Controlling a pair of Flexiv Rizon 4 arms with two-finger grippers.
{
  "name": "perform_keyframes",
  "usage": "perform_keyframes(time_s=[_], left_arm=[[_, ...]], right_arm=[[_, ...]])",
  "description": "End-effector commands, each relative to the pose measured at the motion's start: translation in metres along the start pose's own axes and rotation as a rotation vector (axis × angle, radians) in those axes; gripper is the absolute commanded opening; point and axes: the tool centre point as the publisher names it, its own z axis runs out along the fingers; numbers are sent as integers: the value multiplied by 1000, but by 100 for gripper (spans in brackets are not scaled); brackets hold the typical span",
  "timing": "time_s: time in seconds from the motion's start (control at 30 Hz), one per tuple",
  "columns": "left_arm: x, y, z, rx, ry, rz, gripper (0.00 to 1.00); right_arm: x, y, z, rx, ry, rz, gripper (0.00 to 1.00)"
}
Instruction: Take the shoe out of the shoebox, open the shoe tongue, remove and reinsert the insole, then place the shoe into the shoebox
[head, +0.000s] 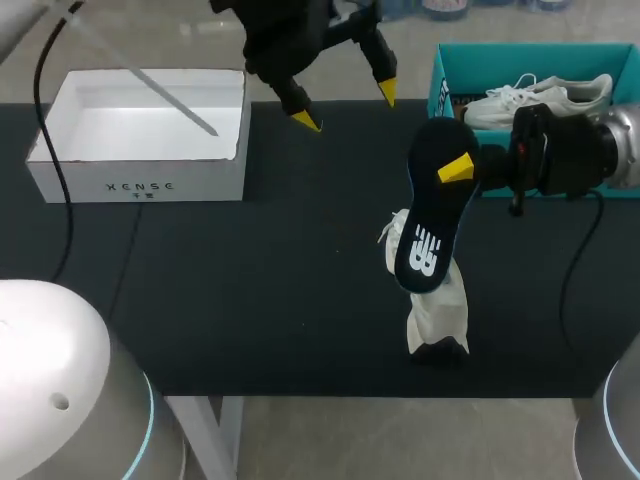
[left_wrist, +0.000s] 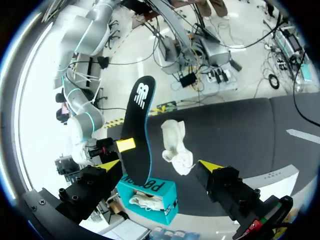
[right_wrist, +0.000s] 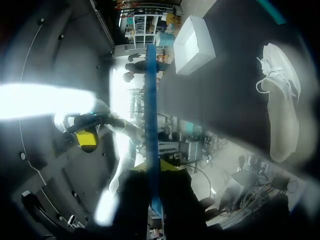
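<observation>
My right gripper (head: 458, 170) comes in from the right and is shut on a dark navy insole (head: 437, 205) with a white logo, holding it up over the mat. Under it a white shoe (head: 432, 305) lies on the black table. In the right wrist view the insole (right_wrist: 151, 120) shows edge-on between my fingers, with the shoe (right_wrist: 281, 107) off to one side. My left gripper (head: 346, 106) hangs open and empty above the table's back middle. In the left wrist view the insole (left_wrist: 137, 132) and the shoe (left_wrist: 176, 147) are ahead of the left gripper (left_wrist: 159, 166).
A white open box (head: 140, 175) stands at the back left. A teal shoebox (head: 437, 75) at the back right holds another white shoe (head: 540, 97). The black mat (head: 240, 290) covers the table to its front edge.
</observation>
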Motion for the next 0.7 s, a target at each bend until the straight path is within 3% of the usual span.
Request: perform_keyframes(time_s=[0.03,0.3,0.7], left_arm=[[30,-4,7,101,-946,27,100],[32,-9,17,132,-1107,43,100],[13,-14,31,133,-1168,64,100]], right_arm=[[0,1,1,1,-1,1,0],[0,1,1,1,-1,1,0],[0,1,1,1,-1,1,0]])
